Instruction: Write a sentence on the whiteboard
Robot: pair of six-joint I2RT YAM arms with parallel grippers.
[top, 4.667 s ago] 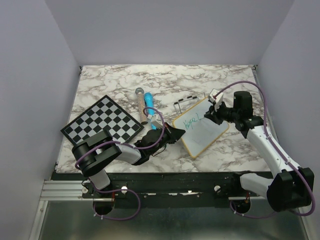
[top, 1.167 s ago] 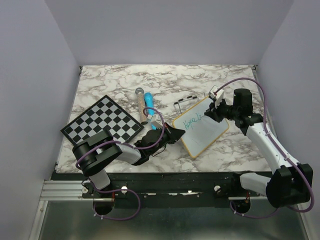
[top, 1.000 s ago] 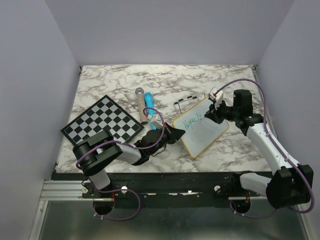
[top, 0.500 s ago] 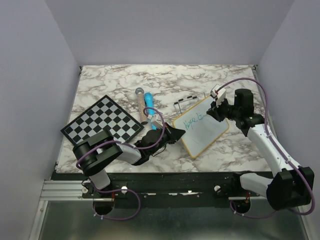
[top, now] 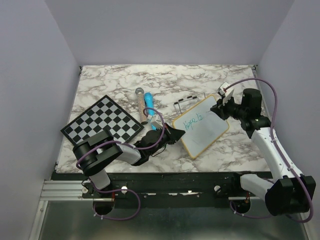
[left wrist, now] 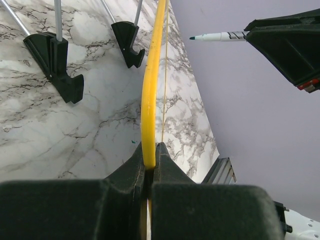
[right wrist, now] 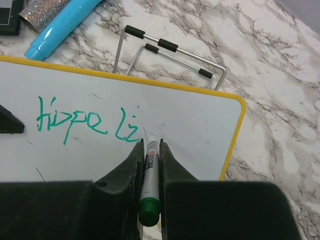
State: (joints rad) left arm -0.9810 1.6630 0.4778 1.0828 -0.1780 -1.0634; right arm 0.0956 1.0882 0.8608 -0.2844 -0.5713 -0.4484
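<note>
Sitting on the right half of the marble desk (top: 120,80), the whiteboard (top: 201,126) is turned at a slant, with a yellow frame all round it. Green words (right wrist: 85,122) run along its top part and read about "Hope li". The rest of the white face is bare.

The left gripper (left wrist: 149,162) is pinched tight on the left edge of the whiteboard frame. The right gripper (right wrist: 149,150) is closed on a green marker (right wrist: 148,180) and holds it with the tip pointing at the whiteboard, just after the last letter. From the left wrist view, the marker tip (left wrist: 192,37) is a little way off the whiteboard, not touching it.

Just behind the whiteboard is a wire stand (right wrist: 170,47) with black feet. A blue tube (right wrist: 62,22) lies near it on the desk. Well over on the left side lies a black-and-white chessboard (top: 101,123).
</note>
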